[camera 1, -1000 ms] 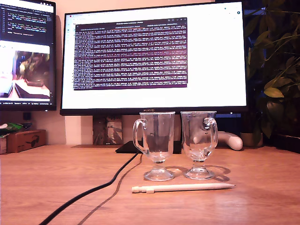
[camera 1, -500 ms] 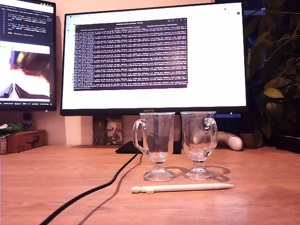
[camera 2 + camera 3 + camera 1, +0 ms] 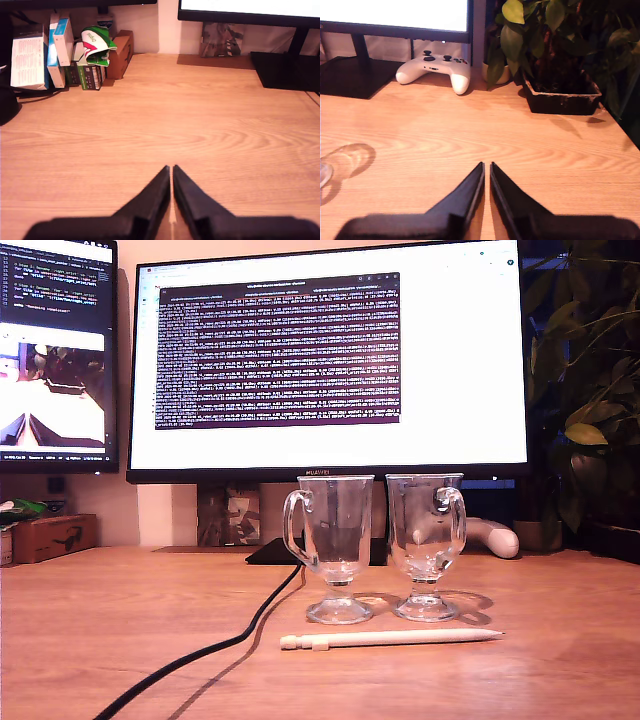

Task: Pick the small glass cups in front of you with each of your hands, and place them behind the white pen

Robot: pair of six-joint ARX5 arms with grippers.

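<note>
In the exterior view, two clear glass footed mugs, one (image 3: 336, 550) and the other (image 3: 426, 545), are seen upright side by side on the wooden desk (image 3: 100, 620), just beyond the slim white pen (image 3: 390, 639), at its twelve o'clock. The placement looks finished; no arm is visible there.

In the first wrist view, my first gripper (image 3: 172, 172) is shown closed and empty above bare wood.

In the second wrist view, my second gripper (image 3: 486, 170) is likewise pressed together, holding nothing; a glass base (image 3: 325, 172) is glimpsed at its nine o'clock.
</note>
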